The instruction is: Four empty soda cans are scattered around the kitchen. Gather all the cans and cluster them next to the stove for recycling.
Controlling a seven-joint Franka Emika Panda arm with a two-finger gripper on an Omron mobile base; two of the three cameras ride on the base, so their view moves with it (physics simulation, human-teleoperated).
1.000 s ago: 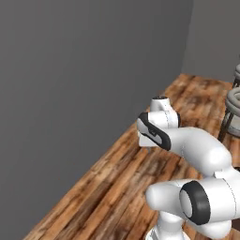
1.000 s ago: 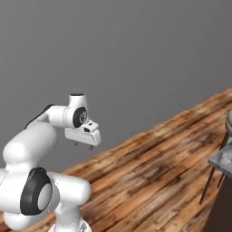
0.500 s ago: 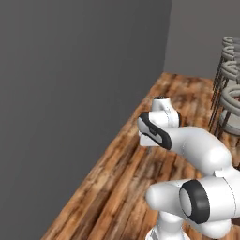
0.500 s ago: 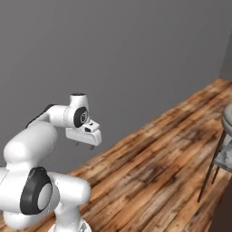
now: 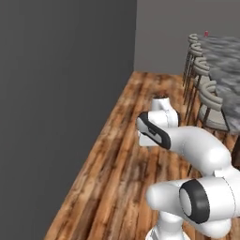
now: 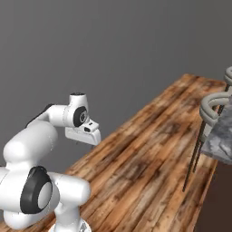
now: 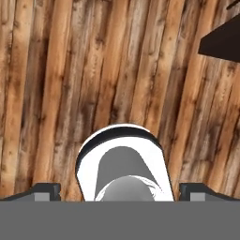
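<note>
My gripper point(image 7: 120, 191) hangs over bare wooden floor, pointing down. Its two dark fingertips point(image 7: 45, 191) stand wide apart at the bottom corners of the hand view, with nothing between them. In the right base view the gripper point(image 6: 86, 136) is held out in front of the base at about shoulder height. A tiny red speck, perhaps one soda can point(image 5: 206, 33), sits on the far end of the grey stone counter point(image 5: 225, 51); it is too small to be sure. The stove is out of view.
A grey wall point(image 5: 61, 93) runs along the left. Bar stools point(image 5: 206, 96) line the counter on the right, and one stool point(image 6: 213, 106) stands close by. The plank floor point(image 6: 154, 149) stretches ahead between wall and stools. A dark shape point(image 7: 220, 42) crosses the hand view's corner.
The whole picture has shifted, so the base has moved: the room's far corner, the stools and the counter have come further into view. The arm keeps its pose and the gripper stays open.
</note>
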